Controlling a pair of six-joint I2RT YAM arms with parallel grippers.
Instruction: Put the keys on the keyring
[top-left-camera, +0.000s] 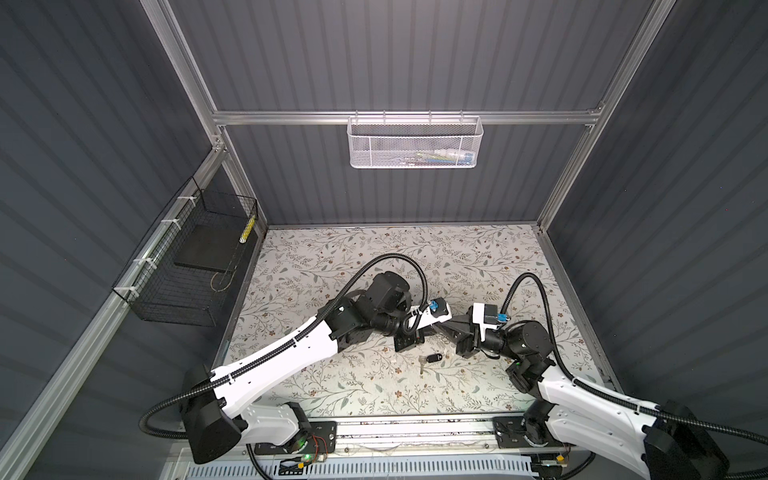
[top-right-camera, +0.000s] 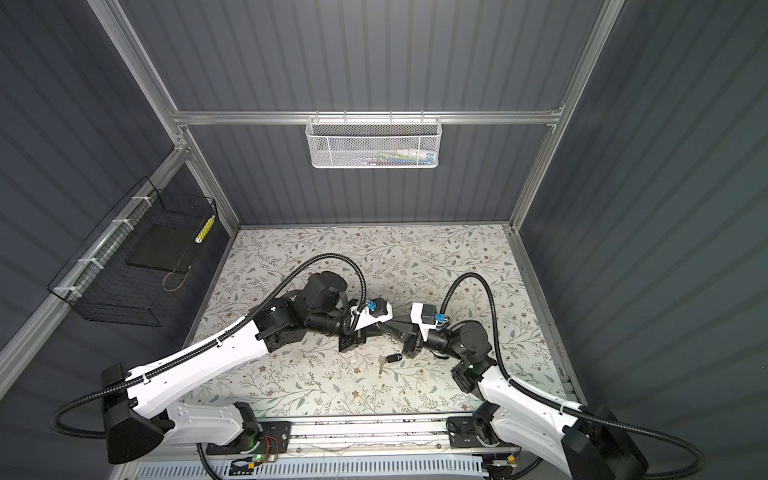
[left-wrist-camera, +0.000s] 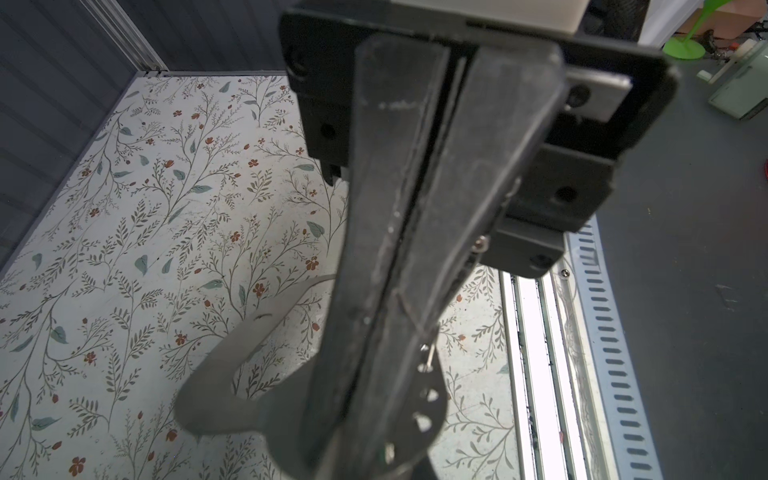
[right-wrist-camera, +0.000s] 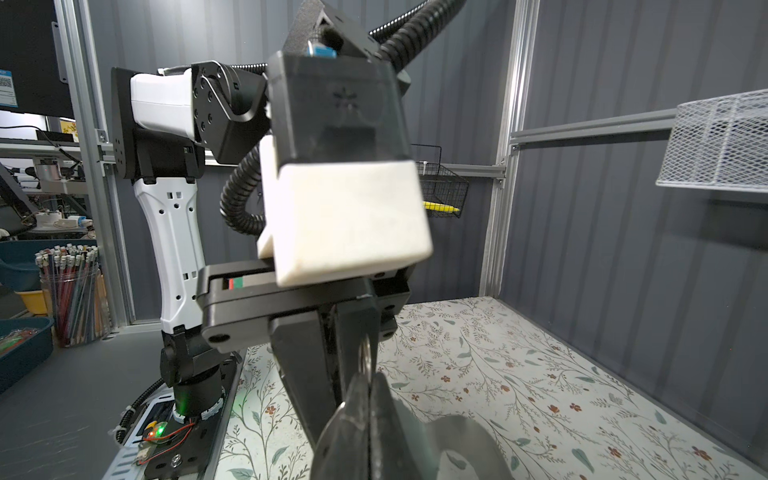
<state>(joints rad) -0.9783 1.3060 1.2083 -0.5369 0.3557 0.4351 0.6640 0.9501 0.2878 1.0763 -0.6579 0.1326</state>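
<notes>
Left gripper (left-wrist-camera: 365, 432): fingers pressing together, meeting right gripper (right-wrist-camera: 368, 415) tip to tip; what it is pinching, cannot tell. Right gripper: jaws closed, clamping keyring (left-wrist-camera: 199, 399) off table (top-left-camera: 374, 257). Keyring lying crosswise to left fingers, slotted arch sticking out one side, hole row on the other. Black-tag key (top-left-camera: 432, 358) resting on table just below both grippers, tag's long axis running along line between them, blade pointing toward table's front edge.

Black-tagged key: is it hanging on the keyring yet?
No: in a top view the black-tagged key lies flat on the table by itself, with nothing holding it.
</notes>
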